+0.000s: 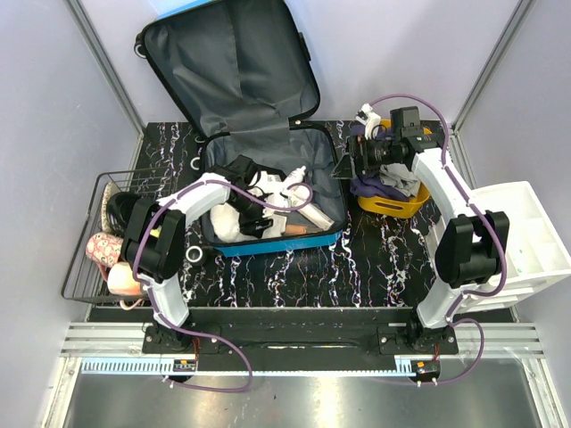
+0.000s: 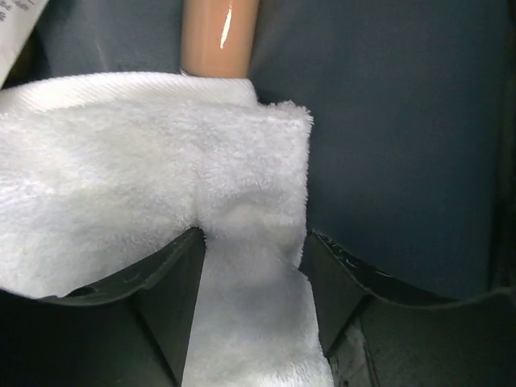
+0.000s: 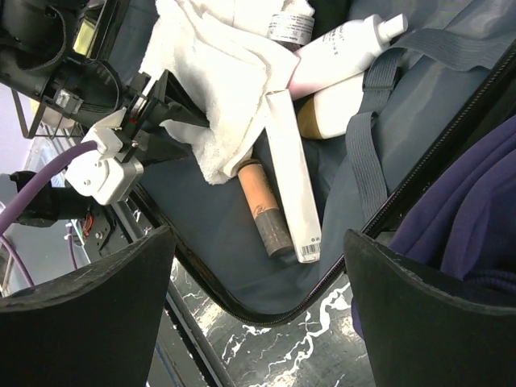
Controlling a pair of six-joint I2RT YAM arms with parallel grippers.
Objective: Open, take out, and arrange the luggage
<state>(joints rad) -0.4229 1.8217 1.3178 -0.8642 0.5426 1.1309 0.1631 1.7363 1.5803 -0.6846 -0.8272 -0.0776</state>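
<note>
White terry towel [image 2: 121, 177] fills the middle of my left wrist view. My left gripper [image 2: 254, 235] straddles one fold of it with both fingers against the pile; can't tell if it's clamped. Luggage [image 1: 232, 71] sits upper centre in the top view, lid up, grey lining showing. Towel, tan tube [image 3: 262, 205] and white tube [image 3: 294, 185] lie inside. My right gripper [image 3: 258, 238] is spread wide with nothing between the fingers, at the case's right edge, beside the yellow bin [image 1: 393, 207].

Table [image 1: 268, 276]: black top, white marble veining. Walls [image 1: 53, 134]: pale lilac panels on three sides. Posts [image 1: 103, 62]: slanted aluminium, at rear corners. Rail [image 1: 268, 343]: aluminium, along near edge. Floor [image 1: 268, 401]: grey, glossy. Light: even.
</note>
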